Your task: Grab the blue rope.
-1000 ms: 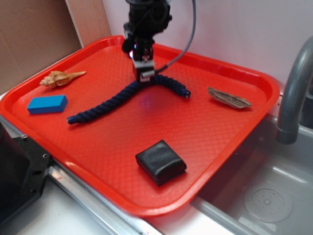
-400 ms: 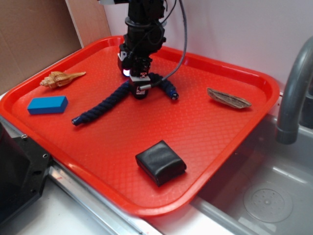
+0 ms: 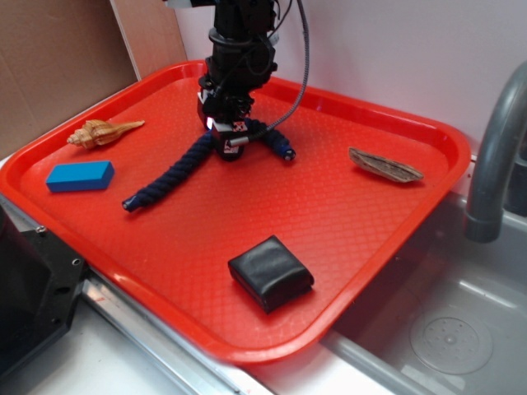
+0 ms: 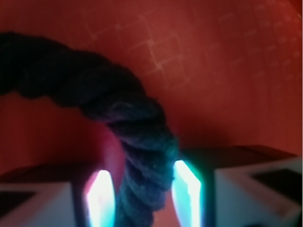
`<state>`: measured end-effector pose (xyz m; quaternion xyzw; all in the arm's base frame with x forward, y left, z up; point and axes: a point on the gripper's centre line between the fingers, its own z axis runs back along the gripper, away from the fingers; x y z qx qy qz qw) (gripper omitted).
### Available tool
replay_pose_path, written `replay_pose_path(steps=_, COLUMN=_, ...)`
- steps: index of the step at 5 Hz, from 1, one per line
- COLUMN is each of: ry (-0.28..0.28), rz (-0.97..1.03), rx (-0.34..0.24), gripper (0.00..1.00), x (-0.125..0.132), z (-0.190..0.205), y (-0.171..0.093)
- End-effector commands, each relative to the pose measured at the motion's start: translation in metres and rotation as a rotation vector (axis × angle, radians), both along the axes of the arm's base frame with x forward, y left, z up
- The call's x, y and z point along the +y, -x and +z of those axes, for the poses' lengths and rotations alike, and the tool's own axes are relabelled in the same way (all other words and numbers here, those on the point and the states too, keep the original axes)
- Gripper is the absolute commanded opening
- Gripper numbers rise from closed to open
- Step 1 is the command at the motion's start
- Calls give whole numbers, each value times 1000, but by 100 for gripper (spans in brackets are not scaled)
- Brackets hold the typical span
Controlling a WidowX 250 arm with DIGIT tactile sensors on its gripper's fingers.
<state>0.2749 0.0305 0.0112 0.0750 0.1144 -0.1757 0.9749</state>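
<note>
The blue rope (image 3: pixel 174 174) is a dark navy twisted rope lying bent on the red tray (image 3: pixel 346 222), from a capped end at the lower left to a capped end right of the arm. My gripper (image 3: pixel 228 146) points down onto the rope's bend near the tray's back middle. In the wrist view the rope (image 4: pixel 142 137) runs between the two lit fingertips, with my gripper (image 4: pixel 144 191) shut on it. The right fingertip (image 4: pixel 187 189) touches the rope; the left one stands close beside it.
On the tray lie a bright blue block (image 3: pixel 79 175) and a tan shell (image 3: pixel 103 132) at the left, a black pad (image 3: pixel 271 272) at the front, and a brown flat shell (image 3: pixel 385 165) at the right. A grey faucet (image 3: pixel 492 156) and sink (image 3: pixel 449 333) are at the right.
My gripper came down onto the rope's bend and moved a little left. The rope's bend tightened and both ends were drawn inward.
</note>
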Motion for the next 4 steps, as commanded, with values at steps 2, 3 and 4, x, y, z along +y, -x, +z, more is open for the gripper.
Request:
replay_pose_path(steps=2, ry=3, rz=155, rx=-74, gripper=0, x=-18, z=54, y=-6)
replay_pose_path(steps=3, ry=59, rz=248, rx=-188, gripper=0, x=-44, z=106, y=0)
replay_pose_path(steps=4, ry=28, rz=394, rx=-259, gripper=0, x=-51, z=155, y=37)
